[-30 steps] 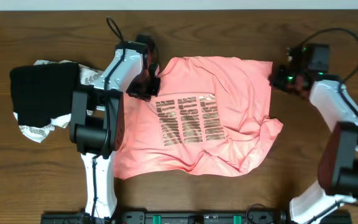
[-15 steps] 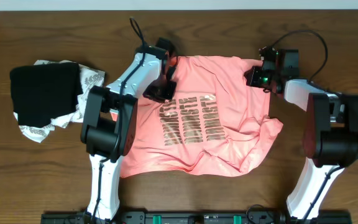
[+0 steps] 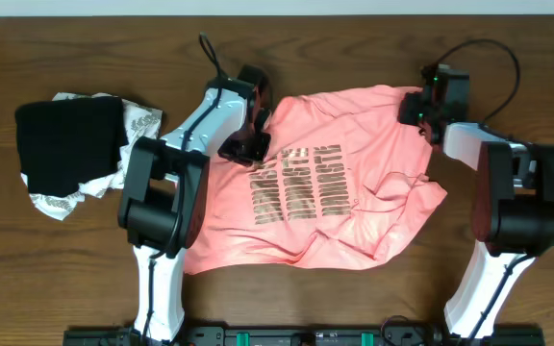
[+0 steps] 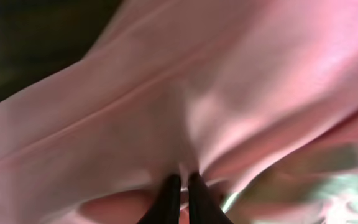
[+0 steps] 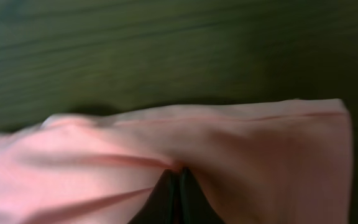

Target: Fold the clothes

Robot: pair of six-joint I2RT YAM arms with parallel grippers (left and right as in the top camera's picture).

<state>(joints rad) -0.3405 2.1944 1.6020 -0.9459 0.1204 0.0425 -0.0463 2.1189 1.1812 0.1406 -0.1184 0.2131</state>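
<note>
The clothes, a salmon-pink T-shirt [image 3: 344, 192] with brownish-gold lettering [image 3: 296, 183], lie wrinkled in the middle of the table, part of the shirt's left side under the left arm. My left gripper [image 3: 248, 146] sits on the shirt's upper left part, shut on a pinch of pink fabric [image 4: 185, 124]; its dark fingertips [image 4: 171, 186] are nearly touching. At the upper right corner my right gripper [image 3: 415, 108] is shut on the shirt's edge [image 5: 229, 143], the cloth bunching at the tips [image 5: 178, 175].
A black folded garment [image 3: 70, 142] lies on a white cloth with grey pattern [image 3: 54, 202] at the far left. Bare brown wooden table [image 3: 508, 58] surrounds the shirt. Both arm bases stand at the front edge.
My right gripper came in from the right, shut on the shirt's upper right corner and drew it back right. The left gripper shifted right with its pinch. The shirt's top edge stayed about as wide.
</note>
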